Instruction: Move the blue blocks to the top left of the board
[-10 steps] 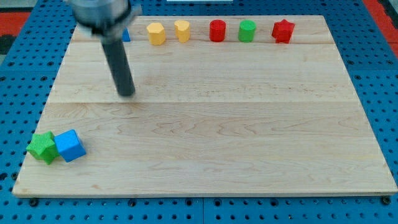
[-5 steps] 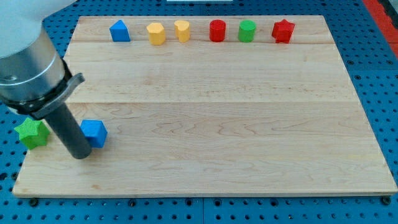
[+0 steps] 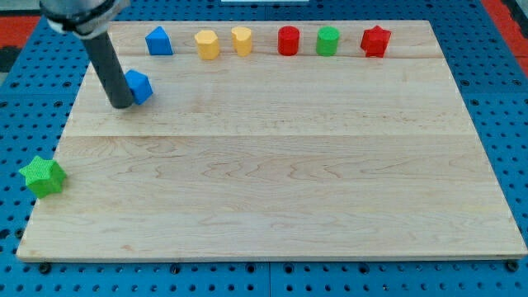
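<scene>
A blue cube (image 3: 139,86) lies near the board's upper left. My tip (image 3: 120,105) touches its left side. A second blue block (image 3: 158,41), with a pointed top, stands in the top row at the view's left. The rod rises from my tip toward the view's top left, and the arm's body shows at the top edge.
The top row also holds two yellow blocks (image 3: 207,44) (image 3: 241,40), a red cylinder (image 3: 288,40), a green cylinder (image 3: 328,40) and a red star (image 3: 375,40). A green star (image 3: 42,176) sits at the board's left edge, lower down. The wooden board (image 3: 272,165) lies on a blue pegboard.
The blue cube has moved from the lower left, beside the green star, up to near the top left. My tip moved up with it. The green star stays at the left edge.
</scene>
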### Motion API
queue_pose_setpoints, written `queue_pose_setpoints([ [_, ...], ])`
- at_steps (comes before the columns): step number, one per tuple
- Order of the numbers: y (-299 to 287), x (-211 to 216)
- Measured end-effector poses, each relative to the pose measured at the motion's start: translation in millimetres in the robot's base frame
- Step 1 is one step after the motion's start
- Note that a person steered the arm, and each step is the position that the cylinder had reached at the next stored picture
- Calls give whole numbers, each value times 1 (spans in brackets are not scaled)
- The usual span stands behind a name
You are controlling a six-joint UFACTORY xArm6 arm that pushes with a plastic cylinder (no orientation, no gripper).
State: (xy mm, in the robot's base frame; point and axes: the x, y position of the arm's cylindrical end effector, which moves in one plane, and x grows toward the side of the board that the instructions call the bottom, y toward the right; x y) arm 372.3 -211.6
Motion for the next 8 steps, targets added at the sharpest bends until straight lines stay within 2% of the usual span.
queue_pose_setpoints([
  [1,35,10],
  [2,36,-39],
  [3,19,-17],
  [4,-3,-13],
  [5,-13,-45],
  [8,-18,-83],
])
